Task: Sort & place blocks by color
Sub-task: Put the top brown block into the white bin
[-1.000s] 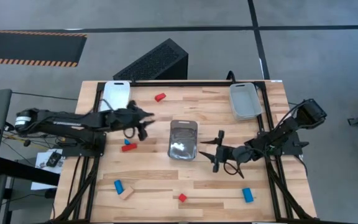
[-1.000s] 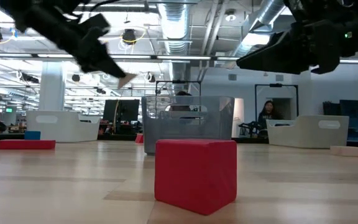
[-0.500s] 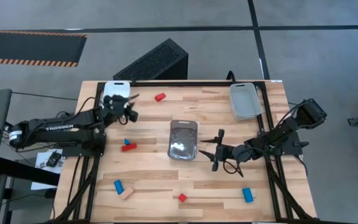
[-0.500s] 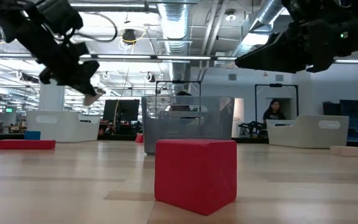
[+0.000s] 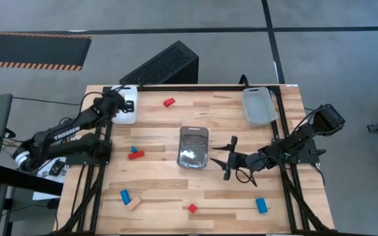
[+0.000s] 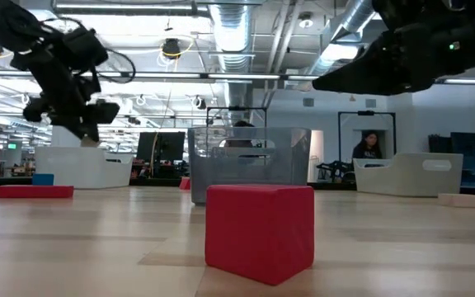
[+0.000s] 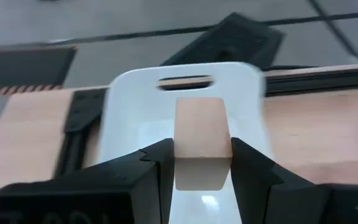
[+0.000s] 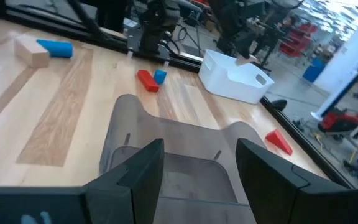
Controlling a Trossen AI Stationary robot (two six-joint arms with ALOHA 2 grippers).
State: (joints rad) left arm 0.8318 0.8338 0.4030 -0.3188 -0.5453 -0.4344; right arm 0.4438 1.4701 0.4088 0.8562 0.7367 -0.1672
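My left gripper (image 5: pixel 115 105) hangs over the white tray (image 5: pixel 127 113) at the table's far left, shut on a plain wood block (image 7: pixel 199 142). My right gripper (image 5: pixel 226 157) stands open just right of the clear tray (image 5: pixel 193 147) in the middle, nothing between its fingers (image 8: pixel 143 167). Loose blocks lie flat on the table: a red one (image 5: pixel 169 102) at the far side, a red and a blue (image 5: pixel 135 154) left of the clear tray, and a blue (image 5: pixel 125 196), a wood (image 5: pixel 133 204), a red (image 5: pixel 192 208) and another blue (image 5: pixel 261 205) near the front edge. My left gripper pinches the wood block by two opposite sides (image 7: pixel 180 155) between its two fingers (image 7: pixel 159 169). The fingers slant downward toward the table's far-left corner. The block sticks out past the fingertips and hangs clear above the white tray (image 7: pixel 129 124).
A grey tray (image 5: pixel 259 105) stands at the far right. A black ribbed box (image 5: pixel 163 65) lies beyond the far edge. The red block (image 6: pixel 260 231) fills the low view's foreground. Black frame rails run along the table's left and right sides.
My left gripper has swung from left of the clear tray toward the table's far-left corner, turning as it went, and now hangs over the white tray. The wood block has travelled with it, still clear of the table.
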